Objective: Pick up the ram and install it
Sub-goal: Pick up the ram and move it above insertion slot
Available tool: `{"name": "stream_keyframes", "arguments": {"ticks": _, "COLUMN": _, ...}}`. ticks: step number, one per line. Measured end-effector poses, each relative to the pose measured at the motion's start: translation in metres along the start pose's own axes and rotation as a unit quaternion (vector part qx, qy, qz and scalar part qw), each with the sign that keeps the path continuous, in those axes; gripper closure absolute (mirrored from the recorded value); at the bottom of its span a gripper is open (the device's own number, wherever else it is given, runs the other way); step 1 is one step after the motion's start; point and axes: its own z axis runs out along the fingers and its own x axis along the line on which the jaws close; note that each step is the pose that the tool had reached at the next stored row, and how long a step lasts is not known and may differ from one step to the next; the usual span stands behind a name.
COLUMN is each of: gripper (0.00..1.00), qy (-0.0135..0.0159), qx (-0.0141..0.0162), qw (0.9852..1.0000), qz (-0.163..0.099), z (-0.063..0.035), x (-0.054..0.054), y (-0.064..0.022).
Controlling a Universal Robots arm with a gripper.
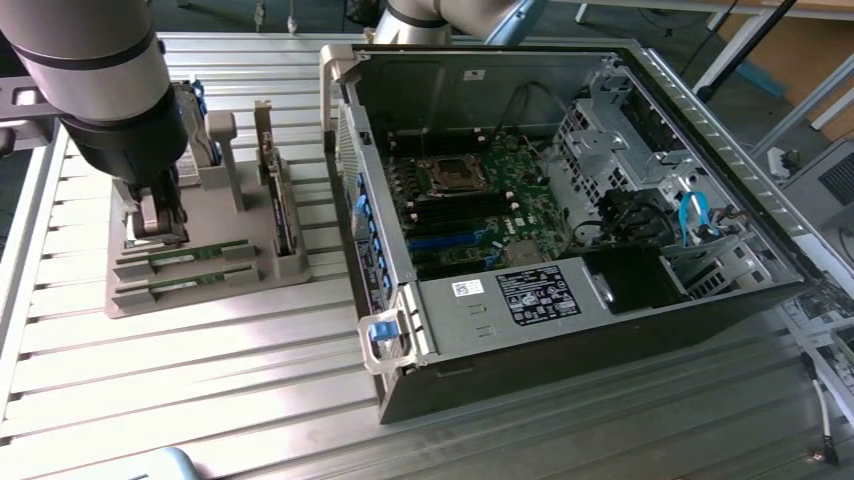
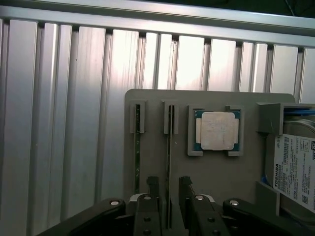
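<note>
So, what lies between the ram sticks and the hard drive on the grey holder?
The square silver processor, held in its own recess; this shows in the wrist view.

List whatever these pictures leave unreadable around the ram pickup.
- Wrist view: the near end of the ram, hidden behind the gripper straddling it.
- Wrist view: the hard drive, cut off by the picture's edge.
- Exterior view: the motherboard, its slot latches too small to tell open from closed.

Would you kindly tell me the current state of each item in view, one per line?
tool: open, straddling one ram.
straddled ram: on edge in its slot, not gripped.
other ram: on edge in its slot, untouched.
processor: flat in its pocket.
computer case: side open, motherboard exposed.
</note>
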Motion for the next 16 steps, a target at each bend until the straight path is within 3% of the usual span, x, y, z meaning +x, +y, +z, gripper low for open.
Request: {"name": "stream_keyframes", "arguments": {"ticks": 16, "gripper": 0.7, "qy": 0.0012, "qx": 0.0, "qw": 1.0, "qz": 0.0, "z": -0.0005, "x": 0.013, "y": 0.001}}
